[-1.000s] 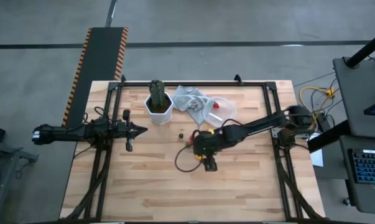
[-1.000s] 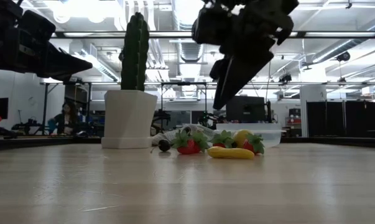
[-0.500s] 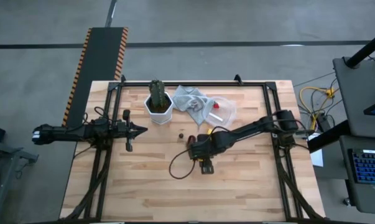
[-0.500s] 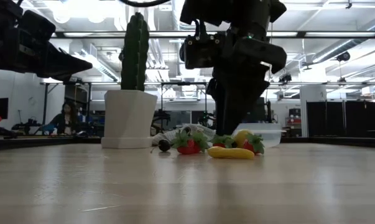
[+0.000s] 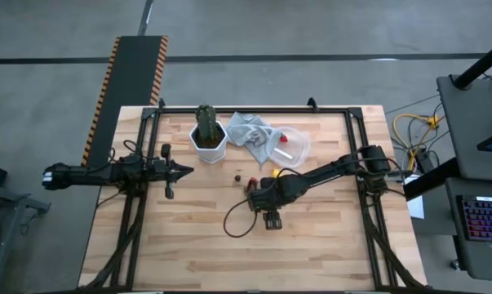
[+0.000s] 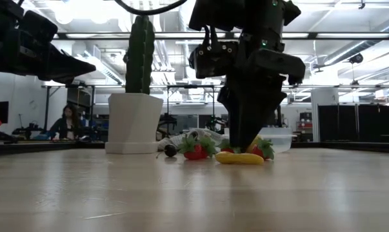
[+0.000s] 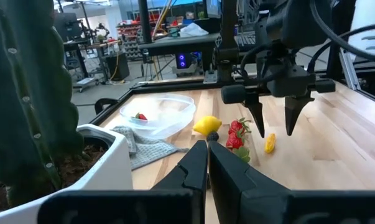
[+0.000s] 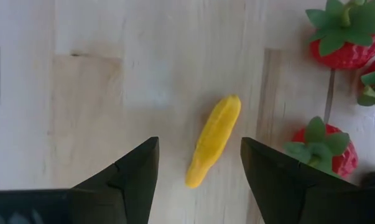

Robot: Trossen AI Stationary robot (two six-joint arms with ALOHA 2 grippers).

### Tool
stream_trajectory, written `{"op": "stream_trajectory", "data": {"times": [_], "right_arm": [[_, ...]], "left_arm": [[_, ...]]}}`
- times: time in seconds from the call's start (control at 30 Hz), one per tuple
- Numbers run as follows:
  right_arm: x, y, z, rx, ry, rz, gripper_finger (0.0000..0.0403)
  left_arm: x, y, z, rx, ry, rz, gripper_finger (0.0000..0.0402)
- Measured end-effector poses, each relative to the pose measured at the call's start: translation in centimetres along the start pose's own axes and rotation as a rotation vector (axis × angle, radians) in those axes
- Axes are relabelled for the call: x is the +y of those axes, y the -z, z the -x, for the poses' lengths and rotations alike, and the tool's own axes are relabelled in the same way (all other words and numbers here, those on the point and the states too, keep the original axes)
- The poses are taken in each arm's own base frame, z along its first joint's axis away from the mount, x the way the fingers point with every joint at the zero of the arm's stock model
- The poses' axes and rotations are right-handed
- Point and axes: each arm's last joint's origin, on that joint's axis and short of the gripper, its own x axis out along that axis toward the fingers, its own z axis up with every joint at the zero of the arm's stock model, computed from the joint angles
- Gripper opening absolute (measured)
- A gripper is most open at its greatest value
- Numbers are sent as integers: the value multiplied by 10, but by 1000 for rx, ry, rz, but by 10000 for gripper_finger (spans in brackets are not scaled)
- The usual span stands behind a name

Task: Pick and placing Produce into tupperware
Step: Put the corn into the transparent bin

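While the left arm waits at the table's nine o'clock edge, its gripper (image 5: pixel 180 171) with fingers pressed together and holding nothing, all the work sits with the right arm.

Table (image 5: pixel 188 245): pale wood, cactus in a white pot (image 5: pixel 208 140) at about eleven o'clock of centre, grey cloth (image 5: pixel 250 132) at twelve.

Tub (image 7: pixel 157 115): clear, round, at one o'clock of centre, beside the cloth. One strawberry (image 7: pixel 140 116) already lies inside it.

Right gripper (image 6: pixel 249 132): a second ago it hung high above the fruit pile; now it has dropped almost to the board, fingers pointing down, jaws half open and empty. Its wrist view shows the yellow piece (image 8: pixel 213 140) lying between the two fingers (image 8: pixel 122 177), touched by neither.

Loose produce near centre: strawberries (image 6: pixel 195 149) with green tops, a lemon (image 7: pixel 207 126), a small dark piece (image 5: pixel 237 175) off toward nine o'clock of the pile.

Reading: the descent puts the grasp on the yellow piece next; closing looks like the coming step. Piece lies slanted across the gap, so it could roll or pivot when pinched. Most produce still outside the tub, so the task is early.
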Motion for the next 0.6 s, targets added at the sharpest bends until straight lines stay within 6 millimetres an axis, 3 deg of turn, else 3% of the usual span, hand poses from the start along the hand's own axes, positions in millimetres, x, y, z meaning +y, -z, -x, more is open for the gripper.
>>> {"op": "stream_trajectory", "data": {"times": [0.6], "right_arm": [[-1, 5, -5, 17, 27, 1, 219]], "left_arm": [[0, 0, 0, 2, 0, 0, 0]]}}
